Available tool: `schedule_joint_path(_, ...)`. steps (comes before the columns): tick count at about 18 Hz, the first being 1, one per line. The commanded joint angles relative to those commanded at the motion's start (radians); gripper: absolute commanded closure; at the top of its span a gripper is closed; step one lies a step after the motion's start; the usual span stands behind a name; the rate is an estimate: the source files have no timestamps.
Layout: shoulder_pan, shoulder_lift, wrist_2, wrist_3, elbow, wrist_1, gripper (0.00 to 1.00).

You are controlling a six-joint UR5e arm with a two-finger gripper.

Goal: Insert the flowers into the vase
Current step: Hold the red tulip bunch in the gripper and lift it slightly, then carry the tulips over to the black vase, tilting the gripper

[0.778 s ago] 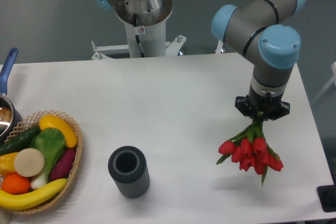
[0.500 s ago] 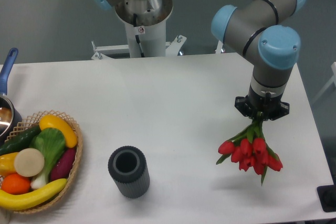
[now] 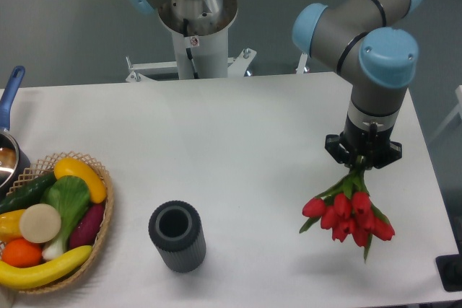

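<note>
The flowers (image 3: 348,213), a bunch of red tulips with green stems, hang heads-down over the right side of the table. My gripper (image 3: 359,167) is shut on their stems just above the blooms; its fingertips are mostly hidden under the wrist. The vase (image 3: 177,235), a dark grey ribbed cylinder with an open round mouth, stands upright near the front of the table, well to the left of the flowers and apart from them.
A wicker basket (image 3: 101,229) of toy vegetables and fruit sits at the front left. A pot with a blue handle (image 3: 10,95) is at the left edge. The arm's base column (image 3: 193,30) stands behind the table. A dark object (image 3: 452,272) is at the right front corner.
The arm and the held flowers have shifted slightly right and toward the front. The vase and basket have not moved.
</note>
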Motion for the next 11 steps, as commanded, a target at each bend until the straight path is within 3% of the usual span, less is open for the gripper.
schedule_joint_path(3, 0.008, 0.024, -0.143, -0.041, 0.0, 0.043, 1.0)
schedule_joint_path(7, 0.0, 0.044, -0.508, -0.1, -0.002, 0.1, 1.0)
schedule_joint_path(11, -0.03, 0.06, -0.583, -0.104, -0.005, 0.14, 1.0)
